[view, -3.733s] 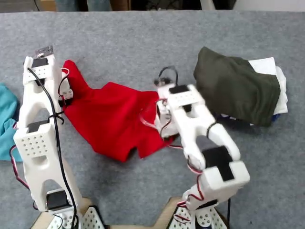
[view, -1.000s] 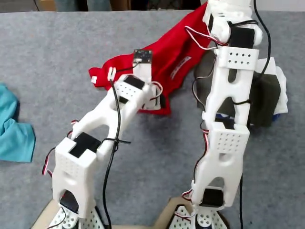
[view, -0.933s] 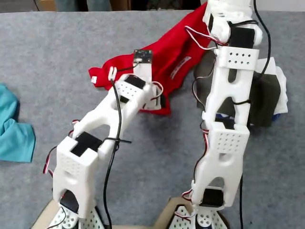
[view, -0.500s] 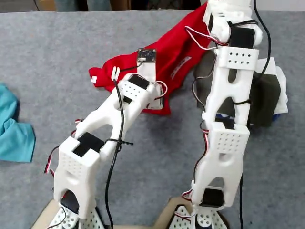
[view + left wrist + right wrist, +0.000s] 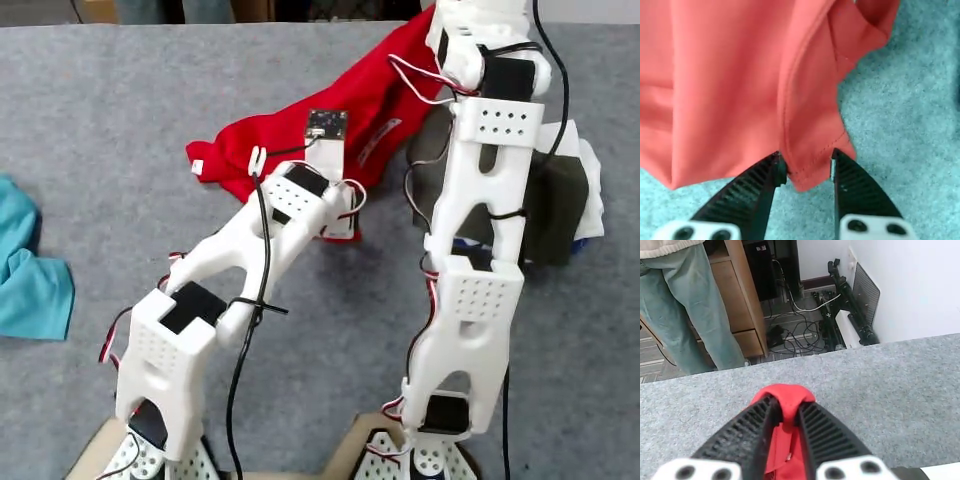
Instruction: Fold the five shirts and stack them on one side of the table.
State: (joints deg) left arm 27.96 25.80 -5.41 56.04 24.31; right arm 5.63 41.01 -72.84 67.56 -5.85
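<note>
Left claw advanced, spread astride shirt hem for a grab; right claw pinched shirt aloft for tension.

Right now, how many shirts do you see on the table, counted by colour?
red shirt: 1
teal shirt: 1
dark green shirt: 1
white shirt: 1
blue shirt: 1 (only an edge shows under the pile, so calling it a shirt is a guess)
Total: 5

Matt red cloth shirt, stitched hem
</note>
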